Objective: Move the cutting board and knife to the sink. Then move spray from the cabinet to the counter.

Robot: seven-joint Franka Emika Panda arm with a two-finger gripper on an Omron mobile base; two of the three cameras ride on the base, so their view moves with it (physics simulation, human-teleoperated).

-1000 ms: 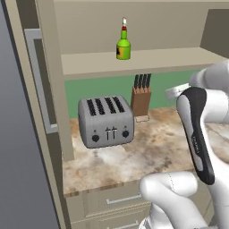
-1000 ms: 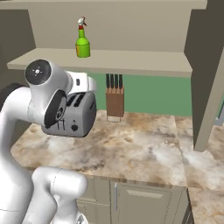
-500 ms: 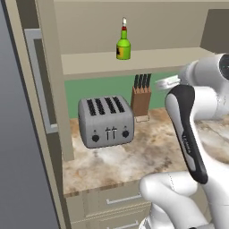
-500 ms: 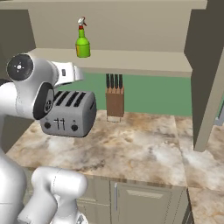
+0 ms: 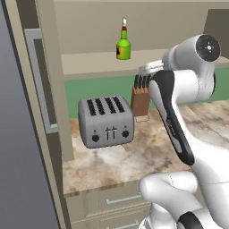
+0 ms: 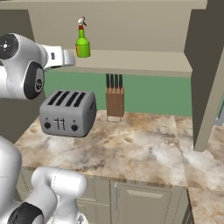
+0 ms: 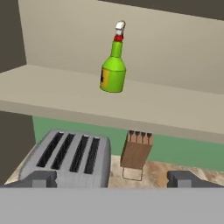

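Note:
The spray (image 7: 113,65) is a green bottle with a yellow label and a red-and-white top. It stands upright on the cabinet's beige shelf (image 7: 57,94), also visible as spray (image 5: 123,44) and spray (image 6: 82,43). My gripper (image 7: 111,179) is open and empty, facing the shelf from a short way off, below the bottle's level. In the right base view the hand (image 6: 64,58) hangs just left of the spray at shelf-edge height. The marbled counter (image 6: 135,148) lies beneath. Cutting board, knife and sink are out of view.
A silver toaster (image 5: 106,120) and a wooden knife block (image 5: 141,102) with black handles stand on the counter under the shelf. An open cabinet door with a grey bar handle (image 5: 39,85) rises at the left. Another cabinet side (image 6: 208,74) stands at the right.
The arm has risen from in front of the toaster to shelf height, and the hand now points toward the spray. The jaws stay open.

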